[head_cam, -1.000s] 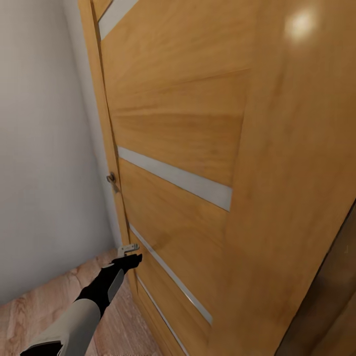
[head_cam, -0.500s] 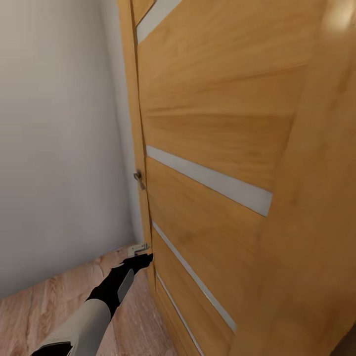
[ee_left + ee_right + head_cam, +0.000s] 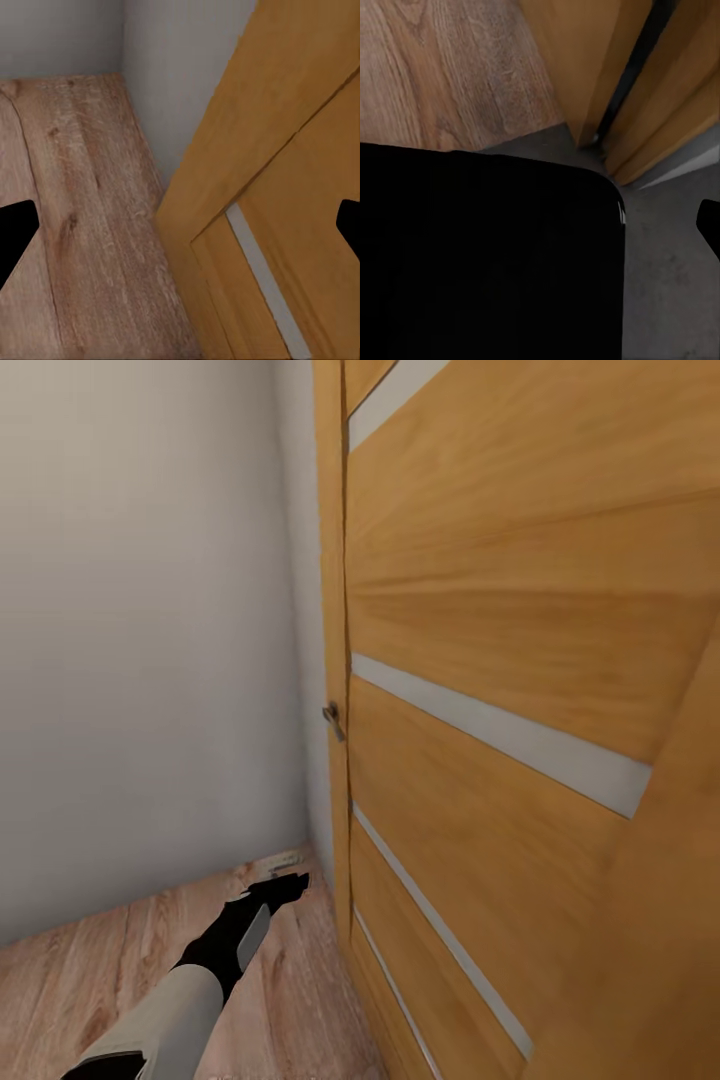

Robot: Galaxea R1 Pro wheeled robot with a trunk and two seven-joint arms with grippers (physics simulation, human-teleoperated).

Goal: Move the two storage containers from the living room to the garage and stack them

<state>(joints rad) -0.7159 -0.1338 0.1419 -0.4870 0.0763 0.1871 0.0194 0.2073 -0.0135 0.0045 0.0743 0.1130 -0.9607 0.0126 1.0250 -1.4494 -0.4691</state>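
Up close, left claw (image 3: pixel 285 887) spread open near wooden door (image 3: pixel 520 660); right claw's state unclear.

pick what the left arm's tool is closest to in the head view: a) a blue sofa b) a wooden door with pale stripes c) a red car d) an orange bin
b: the left tool hangs low over the wood plank floor beside the wooden door, near the white wall.

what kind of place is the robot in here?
Likely an indoor doorway at a room corner: a wooden door with pale inset strips, a plain light wall and wood plank flooring. In the right wrist view, the planks give way to grey floor past the door, perhaps a garage threshold.
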